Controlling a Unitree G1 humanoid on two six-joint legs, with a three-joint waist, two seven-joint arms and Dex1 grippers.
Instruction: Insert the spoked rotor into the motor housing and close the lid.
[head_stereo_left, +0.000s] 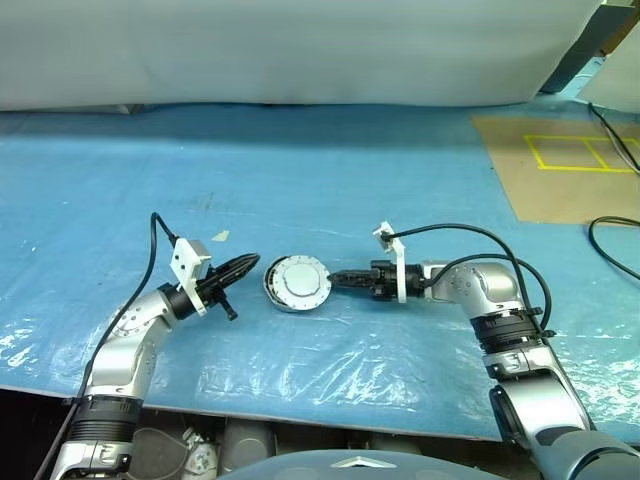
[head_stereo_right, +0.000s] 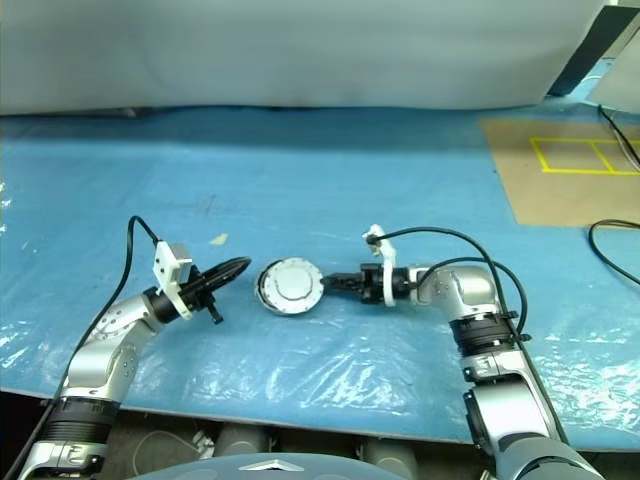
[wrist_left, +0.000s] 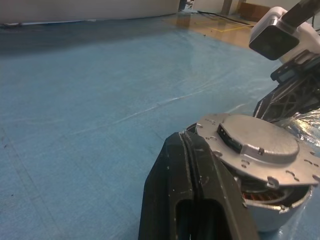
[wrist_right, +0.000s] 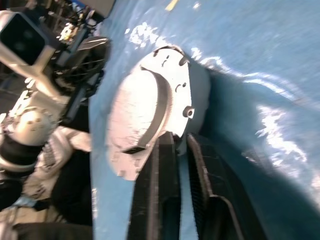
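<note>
**Lid resting on housing, 2 grippers beside it**

A blue plastic sheet (head_stereo_left: 300, 180) covers the table, with 1 brown board (head_stereo_left: 560, 165) far right. 1 motor housing (wrist_left: 272, 212) sits mid-table, mostly hidden under 1 pale lid (head_stereo_left: 299, 283). Left gripper (head_stereo_left: 228, 305) is pressed together; right gripper (head_stereo_left: 338, 279), slightly apart, reaches the lid's edge.
</note>
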